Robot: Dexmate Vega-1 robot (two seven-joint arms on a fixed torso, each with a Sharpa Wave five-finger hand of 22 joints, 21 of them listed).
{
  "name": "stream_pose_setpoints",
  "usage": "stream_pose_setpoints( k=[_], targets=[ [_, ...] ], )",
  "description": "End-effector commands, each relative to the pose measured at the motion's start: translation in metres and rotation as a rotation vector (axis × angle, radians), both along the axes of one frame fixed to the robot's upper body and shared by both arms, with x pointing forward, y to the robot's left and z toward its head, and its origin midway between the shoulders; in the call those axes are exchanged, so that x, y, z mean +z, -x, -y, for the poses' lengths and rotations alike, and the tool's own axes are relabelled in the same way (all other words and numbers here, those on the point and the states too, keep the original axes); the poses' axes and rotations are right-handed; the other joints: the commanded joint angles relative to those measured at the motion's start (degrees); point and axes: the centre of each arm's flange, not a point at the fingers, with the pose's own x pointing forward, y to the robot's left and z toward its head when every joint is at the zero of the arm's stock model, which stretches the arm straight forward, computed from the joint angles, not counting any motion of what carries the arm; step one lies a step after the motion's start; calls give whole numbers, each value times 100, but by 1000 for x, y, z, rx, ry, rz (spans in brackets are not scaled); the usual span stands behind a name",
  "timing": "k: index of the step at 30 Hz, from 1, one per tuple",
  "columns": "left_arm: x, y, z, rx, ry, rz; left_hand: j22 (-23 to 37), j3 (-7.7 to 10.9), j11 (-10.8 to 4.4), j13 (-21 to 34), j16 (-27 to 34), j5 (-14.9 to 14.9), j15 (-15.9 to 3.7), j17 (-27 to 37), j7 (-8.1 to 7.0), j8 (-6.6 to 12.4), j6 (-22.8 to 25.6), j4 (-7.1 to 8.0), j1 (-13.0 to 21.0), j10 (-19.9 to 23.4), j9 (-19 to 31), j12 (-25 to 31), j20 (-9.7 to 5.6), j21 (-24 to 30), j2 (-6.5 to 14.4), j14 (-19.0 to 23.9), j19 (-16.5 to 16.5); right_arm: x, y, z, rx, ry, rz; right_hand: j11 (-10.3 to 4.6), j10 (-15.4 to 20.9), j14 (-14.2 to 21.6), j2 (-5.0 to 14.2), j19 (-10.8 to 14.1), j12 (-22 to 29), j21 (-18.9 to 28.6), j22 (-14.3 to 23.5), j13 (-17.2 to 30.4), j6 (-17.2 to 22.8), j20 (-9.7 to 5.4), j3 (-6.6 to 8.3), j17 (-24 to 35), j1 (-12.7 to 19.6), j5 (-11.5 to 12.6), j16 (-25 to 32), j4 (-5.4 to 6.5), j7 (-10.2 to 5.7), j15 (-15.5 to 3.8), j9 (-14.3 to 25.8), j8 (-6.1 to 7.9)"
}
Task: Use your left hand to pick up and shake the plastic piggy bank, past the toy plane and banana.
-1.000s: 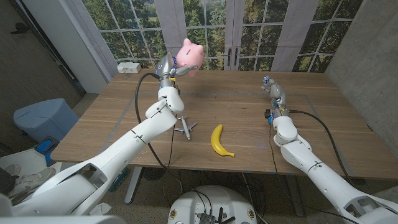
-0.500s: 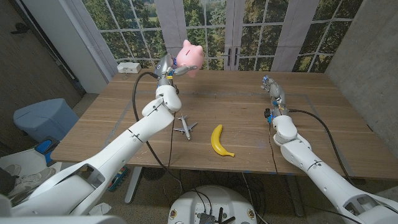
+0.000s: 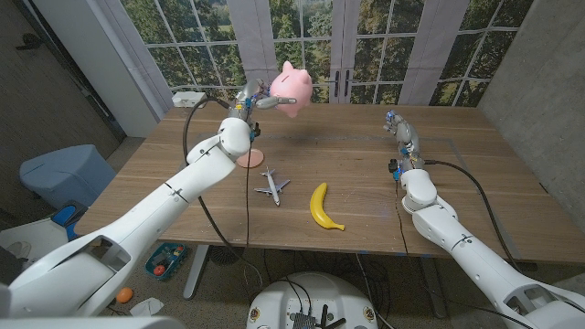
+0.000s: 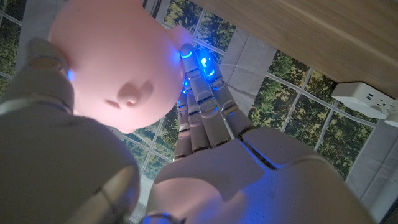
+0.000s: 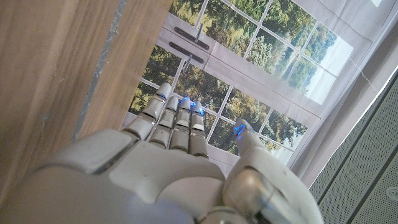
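The pink, rounded plastic piggy bank (image 3: 294, 87) is in the air above the wooden table's (image 3: 347, 160) far edge, gripped by the left hand (image 3: 250, 99), whose fingers (image 4: 198, 106) wrap its side. At about six o'clock below lie the small white toy plane (image 3: 271, 186) and the yellow banana (image 3: 323, 207). A hard shake could work the smooth bank loose. The right hand (image 3: 399, 131) holds nothing, fingers extended.

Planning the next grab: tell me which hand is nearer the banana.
Right. The right hand stands at the table's right side, open; the left hand holds the piggy bank aloft, beyond the banana.
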Motion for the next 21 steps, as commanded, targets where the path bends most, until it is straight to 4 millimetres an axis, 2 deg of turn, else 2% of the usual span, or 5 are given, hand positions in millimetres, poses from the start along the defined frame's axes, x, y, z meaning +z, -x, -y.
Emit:
stream_pose_setpoints(
  k=[1,21],
  targets=[
    [11,0,-6,-186,-64,-50,5,46,-1809,37,-19,24,-818,2,-1436,41,2156,7,2733,1981,98,18,-328,24,2683,348,-11,-2,4,3,-4,-4,6,8,24,40,-9,35,-12,-11,28,15,-11,-2,27,28,52,32,0,27,-13,-2,17,-12],
    [17,4,-6,-129,-265,-153,7,39,-1804,40,-32,17,-820,16,-1438,20,2149,8,2727,1954,92,-10,-324,30,2679,334,-44,-4,18,2,-1,-7,30,20,41,41,-9,52,-7,-31,29,15,-7,10,26,31,53,32,-12,29,-6,-3,17,-11]
  ],
)
